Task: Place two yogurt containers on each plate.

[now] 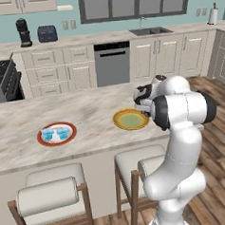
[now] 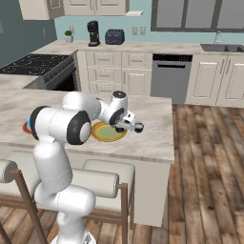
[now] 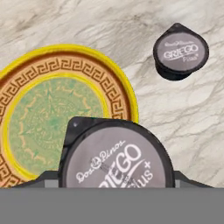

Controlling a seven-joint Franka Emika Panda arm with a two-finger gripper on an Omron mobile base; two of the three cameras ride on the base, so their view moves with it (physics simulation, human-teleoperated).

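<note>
Farthest left on the marble tabletop (image 1: pixel 20 125) sits the white plate with the red-orange rim (image 1: pixel 57 134), already carrying the two pale blue yogurt cups (image 1: pixel 55 134) side by side. To its right lies the yellow plate (image 1: pixel 130 119) with its greenish centre bare. Over that plate's right edge hangs the gripper (image 2: pixel 129 125), and in the hand view a dark yogurt cup with a grey lid (image 3: pixel 114 159) sits close up between the fingers, which are closed on it from either side; it appears lifted and carried over the plate's rim. Further right, the second dark cup (image 3: pixel 180 51) stands on the tabletop just beside the yellow plate, apart from it. The step in hand looks like delivering the first dark cup to the yellow plate. The next move calls for shifting a little toward the plate's centre, lowering, and letting go, leaving room for the remaining cup alongside.
</note>
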